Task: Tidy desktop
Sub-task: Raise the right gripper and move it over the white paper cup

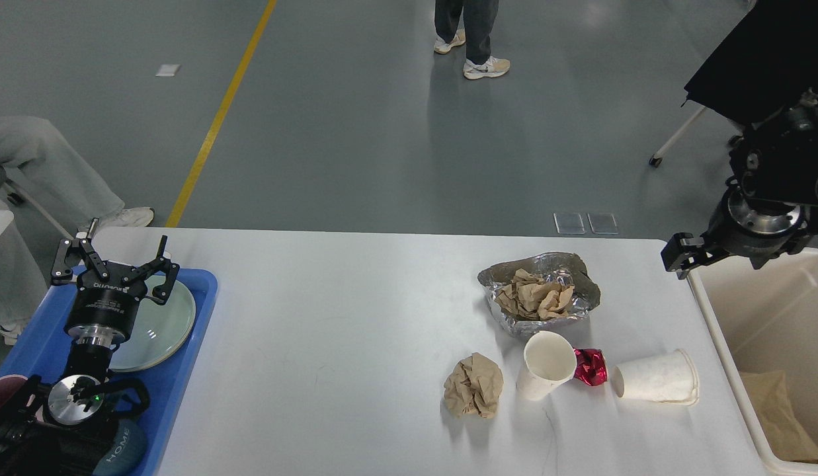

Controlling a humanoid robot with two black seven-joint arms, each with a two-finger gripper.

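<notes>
The desktop (329, 317), a white tabletop with rounded corners, fills the lower centre of the frame. At lower left a blue plastic tray (190, 344) sits against its edge and holds a pale green plate (164, 324); a dark cup marked HOME (127, 449) shows at the tray's near end. The left gripper (114, 254) hangs over the tray's far end above the plate, fingers spread apart, holding nothing.

Right of centre on the desktop lies a crumpled foil dish (541, 294) containing wadded brown paper (534, 297). Below it, in a row: a loose ball of brown paper (475, 385), an upright white paper cup (547, 365) that appears empty, a crumpled red foil wrapper (590, 367) touching the cup's right side, and a second white paper cup (656, 385) lying on its side just beside the wrapper.

At the right edge stands a cream bin (766, 311) with brown paper (779, 423) in its lower part. The right gripper (686, 254) hangs at the bin's upper left corner, over the rim, holding nothing; only one dark finger end is distinguishable, so whether it is open or closed cannot be determined.
</notes>
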